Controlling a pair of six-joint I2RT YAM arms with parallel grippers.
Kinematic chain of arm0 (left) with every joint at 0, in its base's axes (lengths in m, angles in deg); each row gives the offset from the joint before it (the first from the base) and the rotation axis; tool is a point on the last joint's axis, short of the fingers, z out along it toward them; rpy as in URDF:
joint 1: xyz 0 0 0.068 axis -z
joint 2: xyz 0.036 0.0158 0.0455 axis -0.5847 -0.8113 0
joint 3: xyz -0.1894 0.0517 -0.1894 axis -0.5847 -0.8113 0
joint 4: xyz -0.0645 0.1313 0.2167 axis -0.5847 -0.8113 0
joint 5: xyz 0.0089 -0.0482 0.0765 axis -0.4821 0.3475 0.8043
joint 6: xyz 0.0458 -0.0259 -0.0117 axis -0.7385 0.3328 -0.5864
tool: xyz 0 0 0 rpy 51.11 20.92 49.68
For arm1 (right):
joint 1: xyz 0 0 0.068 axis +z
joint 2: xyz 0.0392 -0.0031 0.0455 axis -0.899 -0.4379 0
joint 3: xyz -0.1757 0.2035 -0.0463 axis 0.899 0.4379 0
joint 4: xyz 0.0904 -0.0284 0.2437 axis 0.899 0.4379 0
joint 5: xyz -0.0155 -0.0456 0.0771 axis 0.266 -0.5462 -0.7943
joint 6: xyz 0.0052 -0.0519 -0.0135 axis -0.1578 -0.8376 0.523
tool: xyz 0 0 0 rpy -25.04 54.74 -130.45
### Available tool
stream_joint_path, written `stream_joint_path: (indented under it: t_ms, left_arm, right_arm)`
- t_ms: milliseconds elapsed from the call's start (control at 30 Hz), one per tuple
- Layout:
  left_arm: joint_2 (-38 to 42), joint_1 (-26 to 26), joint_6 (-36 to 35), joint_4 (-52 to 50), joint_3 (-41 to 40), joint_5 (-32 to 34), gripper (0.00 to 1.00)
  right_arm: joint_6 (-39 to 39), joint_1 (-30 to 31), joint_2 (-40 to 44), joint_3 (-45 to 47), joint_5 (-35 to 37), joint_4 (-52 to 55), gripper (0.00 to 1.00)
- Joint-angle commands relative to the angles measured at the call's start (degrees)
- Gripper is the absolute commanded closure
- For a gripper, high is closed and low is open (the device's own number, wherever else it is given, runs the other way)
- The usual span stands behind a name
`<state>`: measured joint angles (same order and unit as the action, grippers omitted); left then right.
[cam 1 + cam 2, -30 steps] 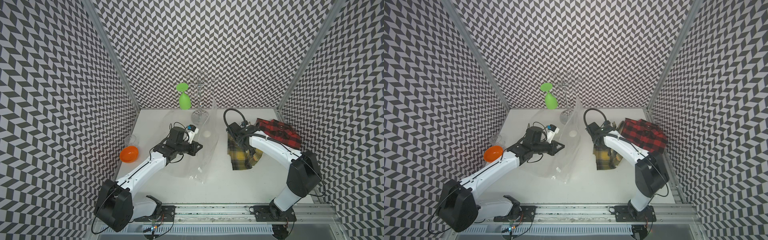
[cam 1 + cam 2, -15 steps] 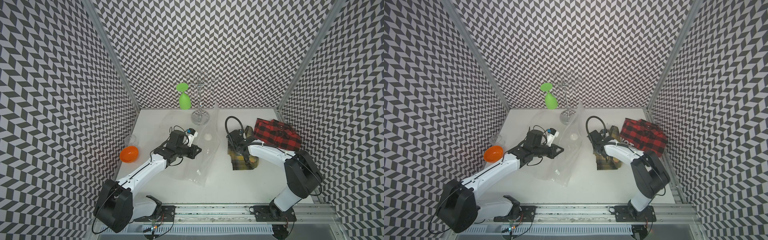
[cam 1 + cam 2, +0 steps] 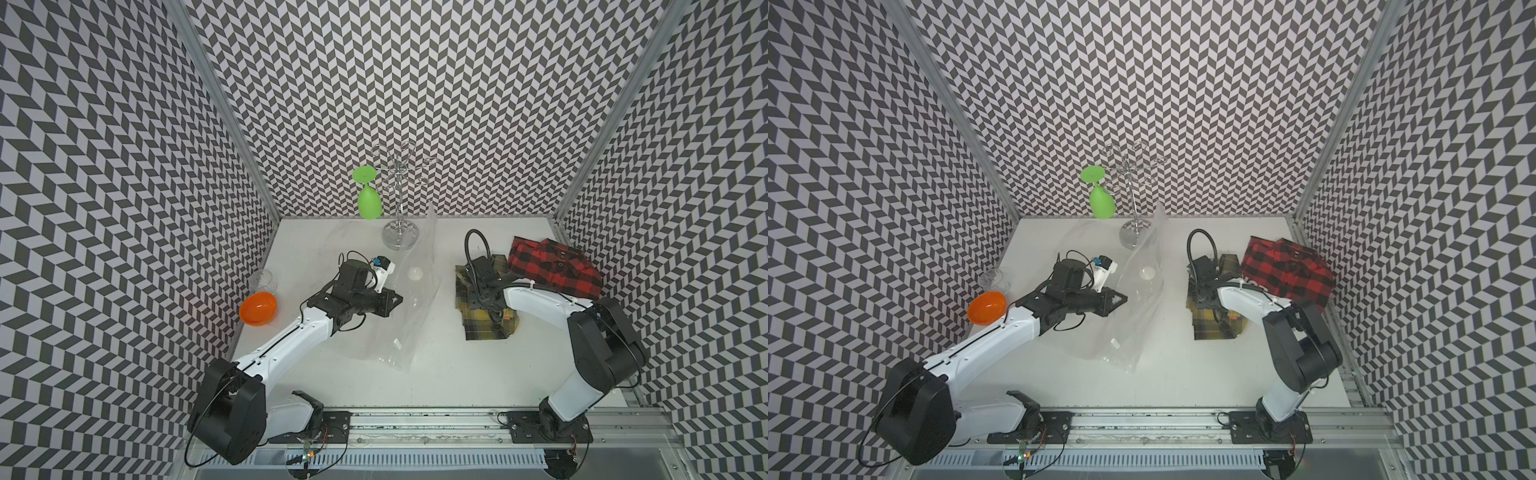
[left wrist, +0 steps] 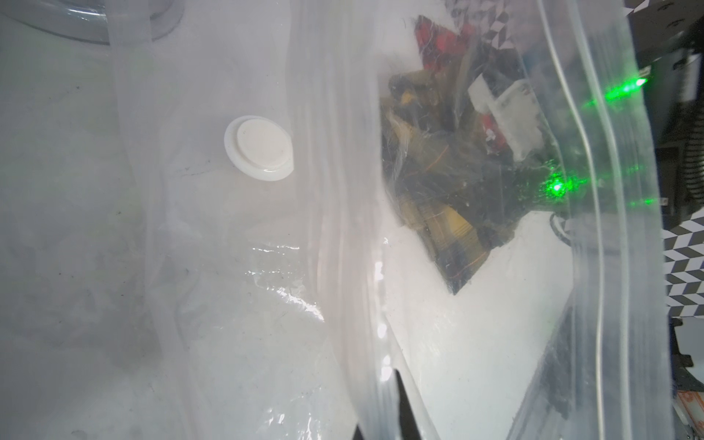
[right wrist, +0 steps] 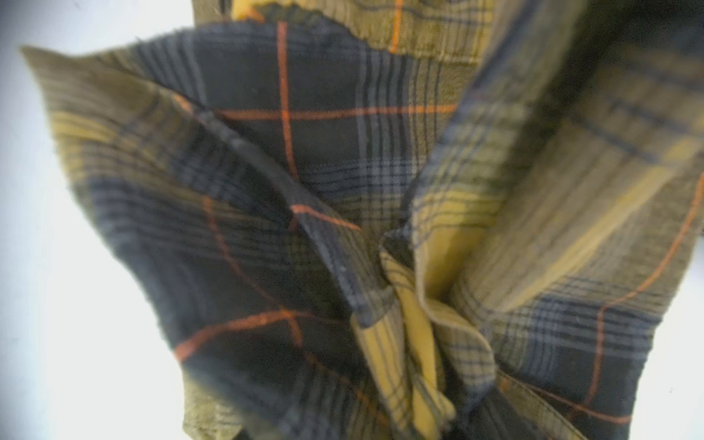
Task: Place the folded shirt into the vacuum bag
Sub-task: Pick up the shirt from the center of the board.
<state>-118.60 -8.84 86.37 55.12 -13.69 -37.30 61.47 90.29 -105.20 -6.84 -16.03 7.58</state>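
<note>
My left claw (image 3: 392,300) is pressed together on the clear film of the vacuum bag (image 3: 409,328), close to its open side. I judge the purpose is to lift one layer so the mouth gapes toward my other arm. The bag accordingly stands partly raised off the table (image 3: 436,382), its far corner up beside the wire stand (image 3: 400,239). Its white valve cap (image 4: 261,148) shows on the flat panel, and the zip strip (image 4: 594,228) runs along the edge facing the shirts. My right claw (image 3: 493,312) is down on the yellow plaid shirt (image 3: 478,334), which lies on the table near the bag and wholly outside it, so insertion is not yet begun. The right wrist view shows cloth gathered into a bunch but no fingers, so I cannot tell whether that claw is apart or clamped. The red plaid shirt (image 3: 552,266) lies just beside the yellow one.
</note>
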Motion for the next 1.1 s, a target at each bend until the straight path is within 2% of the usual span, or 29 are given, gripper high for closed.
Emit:
stream_joint_path:
  t_ms: [0, 433, 467, 500, 767, 800, 967, 1067]
  left_arm:
    - [-0.7, -0.5, 0.0, 0.9, 1.7, 0.8, 1.0]
    - [-0.7, -0.8, 0.4, 0.6, 2.4, 1.4, 1.0]
    - [-0.7, -0.9, 0.5, 0.7, 2.5, 1.4, 1.0]
    - [-0.8, -0.9, 0.5, 0.5, 2.4, 1.3, 1.0]
    - [-1.6, -0.9, 0.9, 0.9, 3.3, 1.6, 1.0]
    - [-1.8, -1.0, 0.8, 0.7, 3.6, 1.9, 1.0]
    - [-2.2, -0.9, 0.0, -0.6, 4.9, 3.1, 1.0]
    - [-2.4, -1.2, -0.2, -1.0, 5.2, 3.6, 1.0]
  right_arm:
    - [-0.5, -0.1, 2.0, -0.1, -6.3, -1.6, 0.39]
    - [-0.5, 3.8, -6.6, 2.6, -6.3, -4.8, 0.39]
    - [0.0, 3.8, -6.9, 2.9, -7.8, -5.2, 0.04]
    - [0.0, 3.9, -7.5, 3.2, -8.5, -5.6, 0.01]
    - [0.2, 3.8, -16.1, 2.7, -5.6, -2.8, 0.01]
    - [0.8, 3.8, -17.0, 2.5, -4.6, -2.2, 0.02]
    - [0.8, 2.7, -17.0, 1.8, -4.5, -1.6, 0.35]
    - [0.4, 2.3, -15.6, 1.4, -4.4, -1.7, 0.51]
